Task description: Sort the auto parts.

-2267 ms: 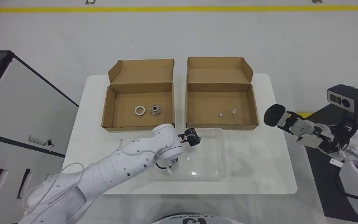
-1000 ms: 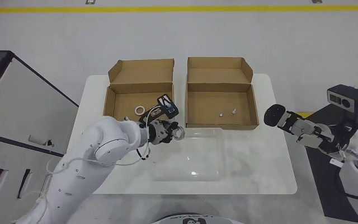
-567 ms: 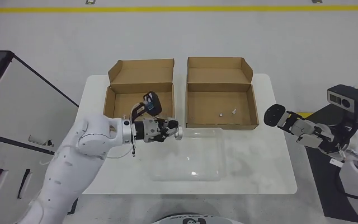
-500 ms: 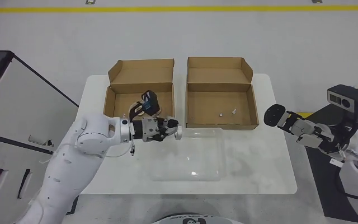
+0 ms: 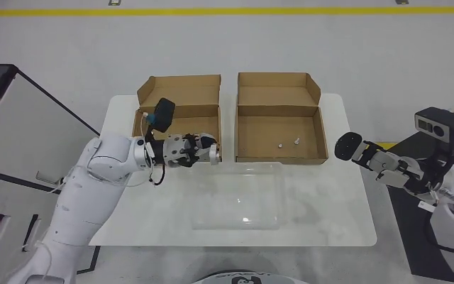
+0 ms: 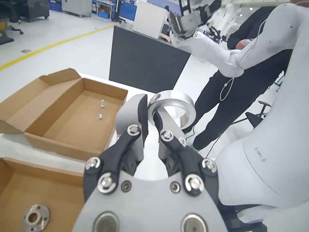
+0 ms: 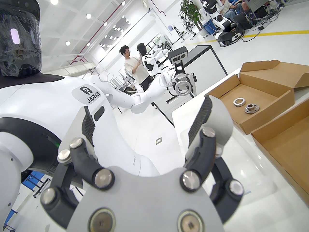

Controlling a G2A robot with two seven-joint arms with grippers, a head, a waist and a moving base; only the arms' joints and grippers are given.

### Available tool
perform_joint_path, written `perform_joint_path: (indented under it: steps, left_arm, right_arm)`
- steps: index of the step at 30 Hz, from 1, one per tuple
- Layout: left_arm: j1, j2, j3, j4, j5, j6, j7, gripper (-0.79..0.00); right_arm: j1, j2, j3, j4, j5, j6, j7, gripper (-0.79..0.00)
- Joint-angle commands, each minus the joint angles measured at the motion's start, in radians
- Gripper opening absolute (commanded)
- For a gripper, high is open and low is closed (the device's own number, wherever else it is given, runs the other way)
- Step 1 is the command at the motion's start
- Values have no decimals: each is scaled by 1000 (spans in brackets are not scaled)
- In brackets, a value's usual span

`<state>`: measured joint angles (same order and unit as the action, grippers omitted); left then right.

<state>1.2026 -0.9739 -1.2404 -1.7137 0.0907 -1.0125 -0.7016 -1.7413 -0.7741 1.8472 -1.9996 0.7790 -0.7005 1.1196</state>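
Observation:
My left gripper [image 5: 208, 151] [image 6: 150, 112] is shut on a silver metal ring [image 6: 172, 111] [image 5: 213, 152], held above the front right corner of the left cardboard box [image 5: 152, 142]. From the right wrist view the same held ring [image 7: 182, 86] appears far off. Inside the left box lie another ring [image 7: 239, 102] and a flanged hub [image 7: 251, 108] [image 6: 36, 217]. The right cardboard box [image 5: 280, 117] [image 6: 60, 121] holds two small bolts [image 5: 281, 143] [image 6: 102, 103]. My right gripper [image 5: 347, 145] [image 7: 147, 124] stands open and empty past the table's right edge.
A clear plastic tray [image 5: 237, 199] lies on the white table [image 5: 333, 213] in front of both boxes. Both box lids are folded back on the far side. A white cabinet [image 5: 28, 142] stands left of the table.
My left arm has risen well up from the table, carrying the ring. The right arm has stayed still.

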Motion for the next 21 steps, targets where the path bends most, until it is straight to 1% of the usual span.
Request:
perform_joint_path:
  steps: [1, 7, 12, 21]
  left_arm:
    - [-15, 4, 4, 2, -48, 0, 0, -785]
    - [-43, 11, 9, 4, -228, 0, -24, -785]
    - [-53, 7, -11, -18, -400, 0, -106, -785]
    - [-42, 1, -43, -94, -461, 0, -106, -785]
  right_arm:
    - [0, 0, 0, 0, 0, 0, 0, 0]
    - [0, 0, 0, 0, 0, 0, 0, 0]
    - [0, 0, 0, 0, 0, 0, 0, 0]
    - [0, 0, 0, 0, 0, 0, 0, 0]
